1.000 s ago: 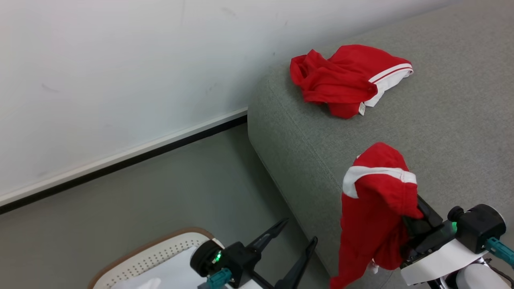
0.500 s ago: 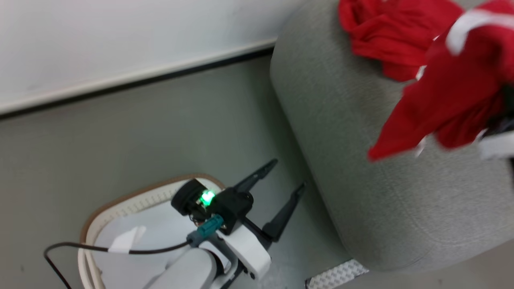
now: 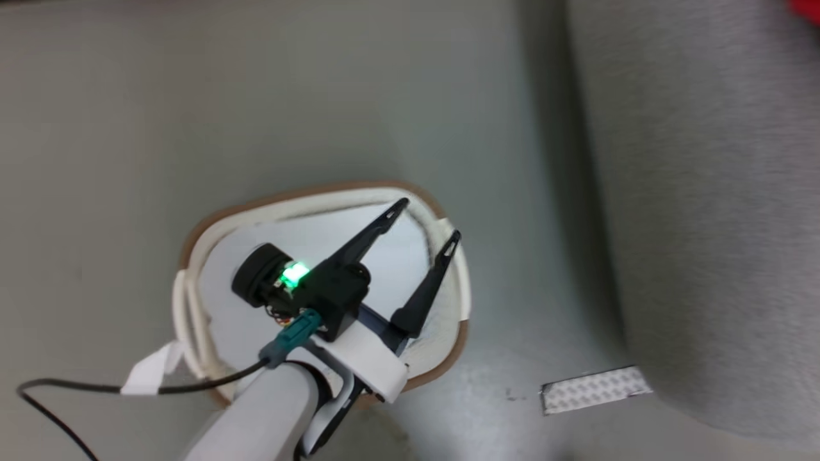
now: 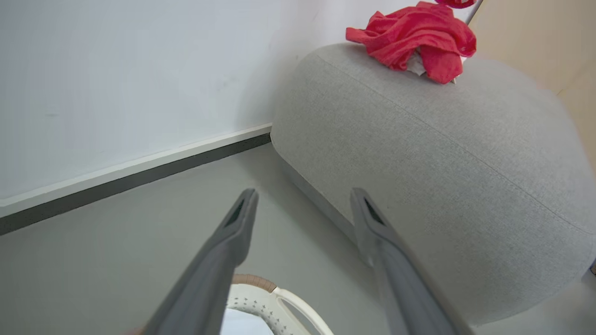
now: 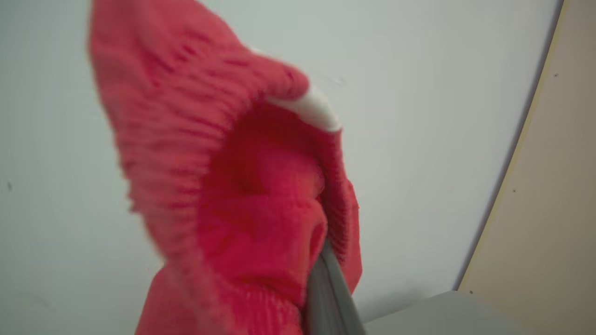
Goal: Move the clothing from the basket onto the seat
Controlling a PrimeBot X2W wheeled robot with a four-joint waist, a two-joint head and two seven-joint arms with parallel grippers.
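i see the floor (image 3: 128,96) carrying the basket (image 3: 301,197), the seat (image 4: 419,139) and a pale strip (image 3: 592,389), maybe tape. red clothing (image 4: 414,37) lies crumpled on the seat.

a grey-green floor (image 3: 128,96) meets a white wall (image 4: 116,70), with a pale skirting (image 4: 139,167) and a dark band (image 4: 139,180) along its foot. a small white patterned strip (image 3: 596,388) lies flat on the floor (blurred in the head view), and a beige panel (image 5: 549,186) adjoins the wall.

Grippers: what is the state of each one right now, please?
Left gripper: open, holding nothing.
Right gripper: shut on the red clothing.
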